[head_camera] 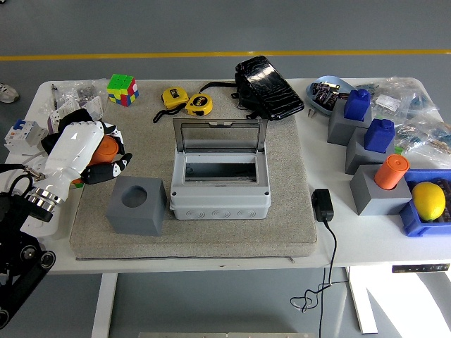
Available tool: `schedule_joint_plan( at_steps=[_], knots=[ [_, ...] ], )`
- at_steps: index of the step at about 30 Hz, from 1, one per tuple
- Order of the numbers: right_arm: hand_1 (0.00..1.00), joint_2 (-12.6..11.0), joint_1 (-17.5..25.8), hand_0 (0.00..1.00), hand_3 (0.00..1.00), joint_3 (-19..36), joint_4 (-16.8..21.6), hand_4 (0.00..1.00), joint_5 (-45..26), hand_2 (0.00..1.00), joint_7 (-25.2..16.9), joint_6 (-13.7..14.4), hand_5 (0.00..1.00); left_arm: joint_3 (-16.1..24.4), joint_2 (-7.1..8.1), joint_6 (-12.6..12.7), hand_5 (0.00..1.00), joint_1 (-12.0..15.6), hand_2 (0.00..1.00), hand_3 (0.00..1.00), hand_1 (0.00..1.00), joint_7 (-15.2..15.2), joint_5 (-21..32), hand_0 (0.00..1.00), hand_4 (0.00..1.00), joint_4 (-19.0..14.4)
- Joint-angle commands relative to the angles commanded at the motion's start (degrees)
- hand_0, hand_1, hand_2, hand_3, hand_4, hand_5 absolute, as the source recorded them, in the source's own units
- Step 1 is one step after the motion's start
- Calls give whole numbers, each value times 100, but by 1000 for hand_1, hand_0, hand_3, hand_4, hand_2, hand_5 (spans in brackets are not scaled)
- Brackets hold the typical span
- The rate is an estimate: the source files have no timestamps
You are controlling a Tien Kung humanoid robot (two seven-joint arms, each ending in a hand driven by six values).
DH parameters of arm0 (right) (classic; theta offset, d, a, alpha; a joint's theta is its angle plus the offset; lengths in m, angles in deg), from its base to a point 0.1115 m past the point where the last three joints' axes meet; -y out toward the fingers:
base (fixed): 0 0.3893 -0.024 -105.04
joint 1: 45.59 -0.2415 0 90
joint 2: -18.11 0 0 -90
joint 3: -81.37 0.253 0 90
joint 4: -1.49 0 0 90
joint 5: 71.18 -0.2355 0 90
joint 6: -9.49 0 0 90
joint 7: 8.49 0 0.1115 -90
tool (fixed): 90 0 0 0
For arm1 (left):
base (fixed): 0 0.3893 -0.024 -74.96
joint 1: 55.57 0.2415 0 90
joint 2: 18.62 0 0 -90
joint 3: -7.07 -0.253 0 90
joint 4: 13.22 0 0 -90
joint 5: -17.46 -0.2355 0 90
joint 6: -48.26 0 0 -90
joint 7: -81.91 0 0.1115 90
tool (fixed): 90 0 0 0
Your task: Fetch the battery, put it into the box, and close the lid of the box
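Battery (106, 149), an orange cylinder, sits in the grip of the left hand (95, 156), whose fingers (107, 170) are curled around it (only part of the orange body shows past the white back of the hand). The hand holds it above the left edge of the grey mat (194, 225), to the upper left of the grey holder block (137, 205) and clear of the round hole in that block's top. The box (220, 191) stands in the middle of the mat, just right of the block, with its lid (219, 135) raised upright at the back and its interior open to view. On the right side of the counter (366, 239) stand more grey blocks, two carrying blue pieces (357, 103) and one carrying another orange cylinder (391, 171), next to a blue tray (416, 218) holding a lemon (428, 200). A black adapter (323, 205) with its cable lies just off the mat's right edge. Along the far side lie a colour cube (122, 89), two yellow tape measures (187, 100) and a black pouch (268, 87).
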Motion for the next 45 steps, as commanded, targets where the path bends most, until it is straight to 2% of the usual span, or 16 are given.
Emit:
schedule_joint_plan(
  at_steps=[5, 11, 19, 25, 37, 45],
  knots=[
    [833, -1, 13, 851, 815, 21, 0, 998, 23, 791, 0, 2, 998, -110, 154, -69, 2, 97, 264, 294, 105, 157, -643, 46, 638, -245],
    [833, -33, 9, 852, 815, -4, 0, 998, 14, 791, 1, 8, 998, -511, 351, -237, 2, 129, 263, 293, 103, 327, -643, 46, 637, -502],
    [833, -71, -6, 851, 816, -39, 0, 998, 9, 791, 5, 9, 998, -1046, 403, -310, 2, 71, 261, 290, 100, 443, -643, 45, 633, -718],
    [833, -75, 25, 851, 816, -18, 0, 998, 38, 791, 15, 10, 998, -1205, 441, -341, 2, 0, 259, 292, 99, 499, -643, 45, 632, -724],
    [833, -57, -18, 851, 816, -28, 0, 998, 20, 791, 15, 18, 998, -1607, 498, -431, 2, -546, 257, 291, 99, 557, -643, 44, 629, -580],
    [832, -48, -32, 851, 817, -5, 0, 998, 36, 791, 20, 23, 998, -1683, 440, -463, 2, -830, 256, 289, 98, 548, -643, 43, 629, -388]
  ],
)
